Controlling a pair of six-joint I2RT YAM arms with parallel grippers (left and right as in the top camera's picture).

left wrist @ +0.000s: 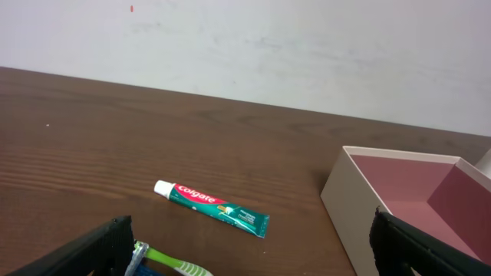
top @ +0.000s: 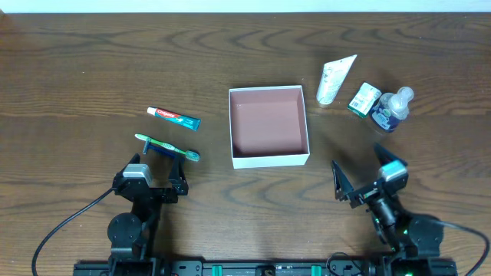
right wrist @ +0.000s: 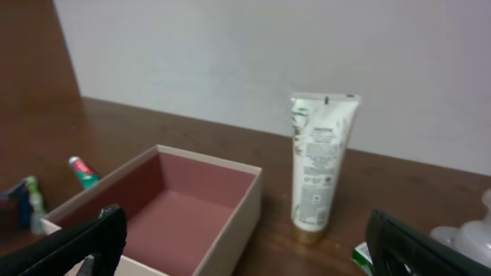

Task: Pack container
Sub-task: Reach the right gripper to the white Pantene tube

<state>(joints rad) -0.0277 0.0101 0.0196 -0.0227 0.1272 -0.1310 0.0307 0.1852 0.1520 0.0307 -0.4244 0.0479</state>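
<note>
The container point(top: 269, 157), a square box with white walls and a pink-brown inside, sits mid-table with nothing in it; it also shows in the left wrist view point(left wrist: 345, 203) and the right wrist view point(right wrist: 230, 222). A Colgate toothpaste tube point(top: 173, 117) point(left wrist: 211, 208) and a green toothbrush point(top: 167, 146) point(left wrist: 173, 263) lie to its left. A white tube point(top: 336, 78) point(right wrist: 321, 165), a small green box point(top: 364, 99) and a clear pump bottle point(top: 391, 108) lie to its right. My left gripper point(top: 157, 186) point(left wrist: 249, 249) is open just in front of the toothbrush. My right gripper point(top: 360, 172) point(right wrist: 245, 245) is open and empty.
The dark wooden table point(top: 77, 77) has a pale wall behind it point(left wrist: 307, 46). Cables run from both grippers toward the near edge.
</note>
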